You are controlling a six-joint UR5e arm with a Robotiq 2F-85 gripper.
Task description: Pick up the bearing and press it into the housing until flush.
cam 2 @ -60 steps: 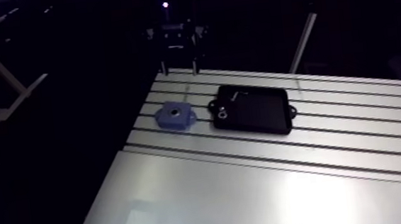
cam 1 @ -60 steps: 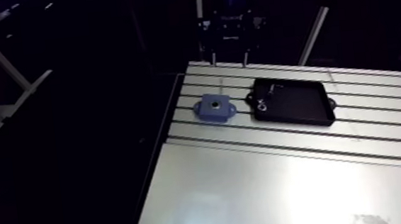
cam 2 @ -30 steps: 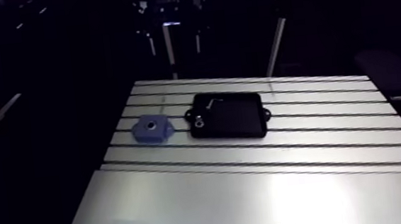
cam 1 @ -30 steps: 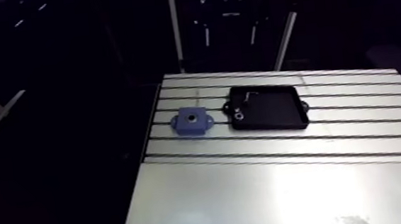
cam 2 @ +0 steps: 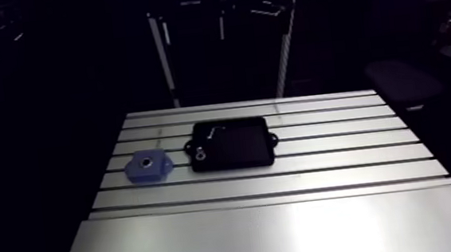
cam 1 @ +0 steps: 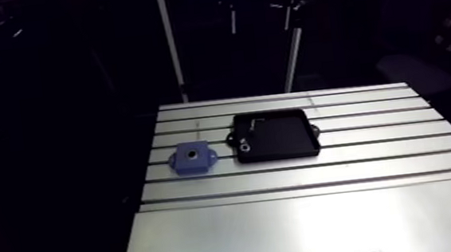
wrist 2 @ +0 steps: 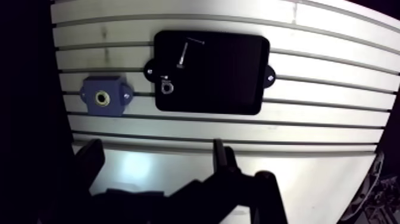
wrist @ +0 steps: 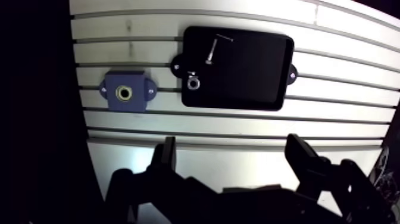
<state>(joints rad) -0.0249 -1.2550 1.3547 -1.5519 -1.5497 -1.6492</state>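
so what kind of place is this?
Likely a robotics lab assembly bench: slotted aluminium table, a blue housing on it, and beside that a black tray holding the bearing.

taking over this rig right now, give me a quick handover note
The gripper is open and empty, above the table, short of the parts.
The blue housing sits on the table beside the black tray, no bearing in it.
The bearing lies in the tray, at the corner nearest the housing; a screw lies there too.
Done: nothing. Left: pick up the bearing, press it in flush.
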